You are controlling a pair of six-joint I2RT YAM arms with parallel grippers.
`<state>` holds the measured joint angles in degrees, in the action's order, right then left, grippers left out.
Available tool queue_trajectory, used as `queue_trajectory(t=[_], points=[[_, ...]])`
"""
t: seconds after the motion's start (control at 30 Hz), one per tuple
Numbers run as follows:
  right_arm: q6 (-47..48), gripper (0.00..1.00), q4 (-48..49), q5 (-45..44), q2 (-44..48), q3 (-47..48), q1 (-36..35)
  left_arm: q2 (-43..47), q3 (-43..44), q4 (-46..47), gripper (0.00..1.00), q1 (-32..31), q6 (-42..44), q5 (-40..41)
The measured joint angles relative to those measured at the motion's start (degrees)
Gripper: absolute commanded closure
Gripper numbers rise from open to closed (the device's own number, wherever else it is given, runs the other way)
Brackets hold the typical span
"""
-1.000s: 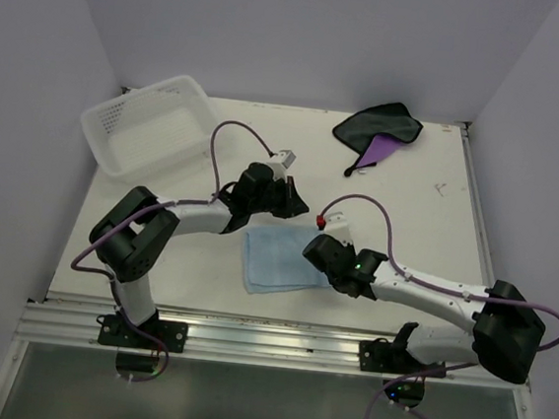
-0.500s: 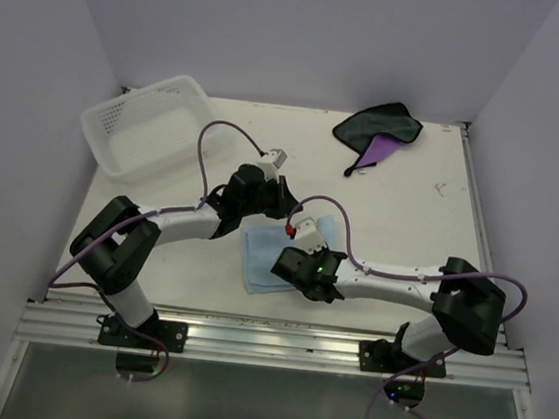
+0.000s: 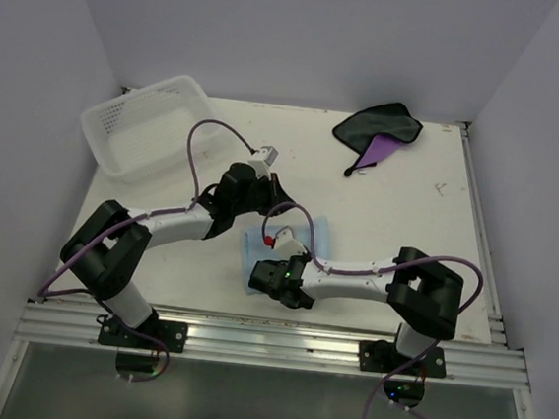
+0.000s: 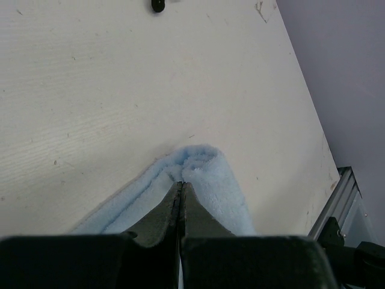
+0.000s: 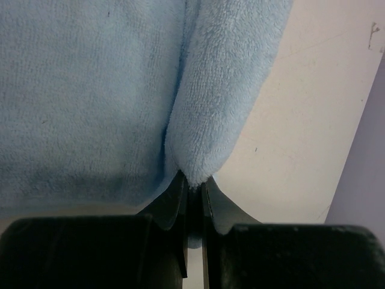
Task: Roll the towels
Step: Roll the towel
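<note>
so the left gripper [image 4: 181, 191] is hovering shut and empty above the light blue towel [image 5: 90, 90] on the tabletop [image 4: 120, 72], and the right gripper [image 5: 192, 183] is nipping a fold

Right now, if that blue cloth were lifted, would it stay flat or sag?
Probably sag: the blue towel bends softly where the right gripper pinches it. Likely light; its fuzzy pile should resist slipping.
</note>
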<state>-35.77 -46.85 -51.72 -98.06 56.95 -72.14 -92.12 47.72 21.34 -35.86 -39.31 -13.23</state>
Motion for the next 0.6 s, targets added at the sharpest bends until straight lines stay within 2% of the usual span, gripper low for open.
queue_trajectory(t=[0.6], points=[[-3.5,0.93,-12.8,-6.0,-18.6,13.0,-5.1,0.0,0.3,4.3,1.00,0.2,-0.6,-9.1]])
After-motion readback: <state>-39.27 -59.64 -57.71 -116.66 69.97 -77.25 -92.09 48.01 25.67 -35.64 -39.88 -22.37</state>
